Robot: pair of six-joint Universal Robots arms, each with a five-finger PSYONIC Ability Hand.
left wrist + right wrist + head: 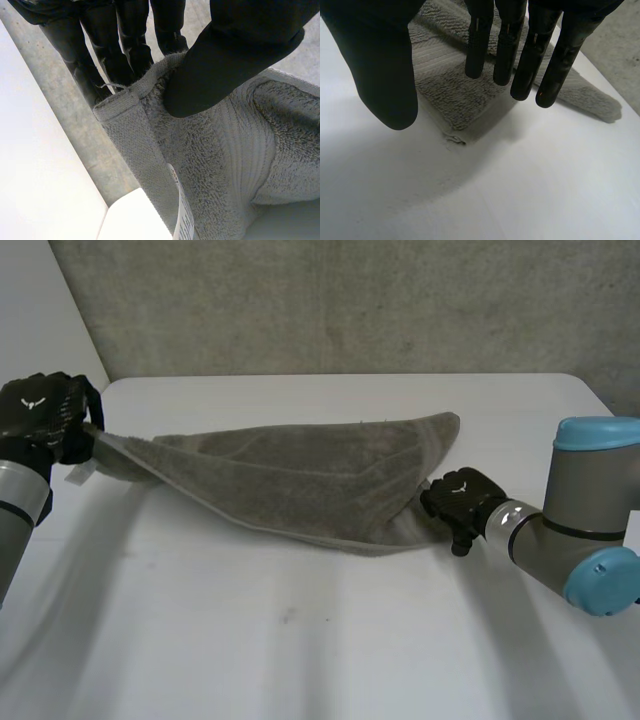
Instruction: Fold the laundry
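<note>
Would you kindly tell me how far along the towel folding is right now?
Early. Done: no neat fold shows; the grey towel lies stretched and rumpled across the white table. In hand: the left hand pinches one corner of it. The right hand hovers open over the opposite corner, not gripping. Left: grasp that corner, spread the towel flat, then fold it.

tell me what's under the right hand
A corner of the grey towel lies on the white table beneath the right hand, whose fingers are straight. The table under the towel is covered.
</note>
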